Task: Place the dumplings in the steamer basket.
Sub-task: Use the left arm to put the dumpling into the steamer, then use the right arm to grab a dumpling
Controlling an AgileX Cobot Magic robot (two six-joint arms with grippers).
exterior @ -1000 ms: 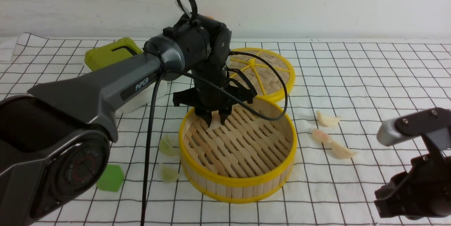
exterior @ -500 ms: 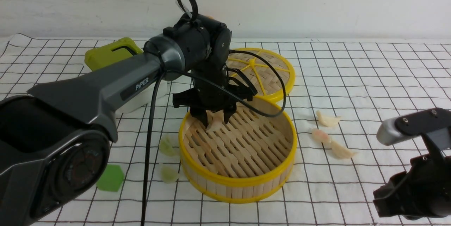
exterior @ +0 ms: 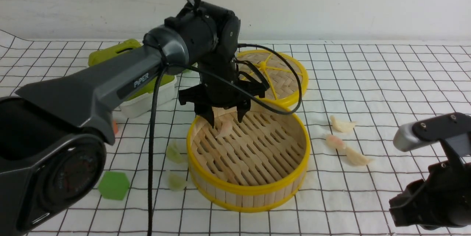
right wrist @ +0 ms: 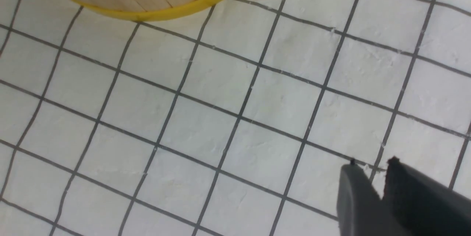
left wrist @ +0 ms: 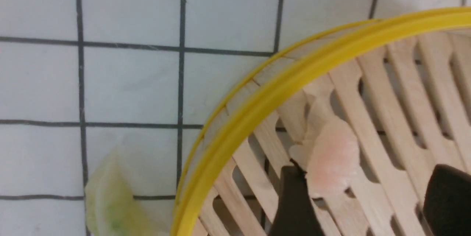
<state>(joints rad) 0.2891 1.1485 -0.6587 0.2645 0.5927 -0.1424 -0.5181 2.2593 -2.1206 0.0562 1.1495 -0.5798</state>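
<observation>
Left gripper: jaws are spread wide, nothing is held. One pink dumpling is seen just below and between them, laid on the basket floor. Right gripper: jaws are barely parted, empty, well apart from the basket.

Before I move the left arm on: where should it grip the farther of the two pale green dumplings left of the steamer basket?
Probably across its plump middle, straight from above. The farther pale green dumpling lies low on the cloth close beside the steamer basket wall, so close the left gripper along that wall, not towards it.
</observation>
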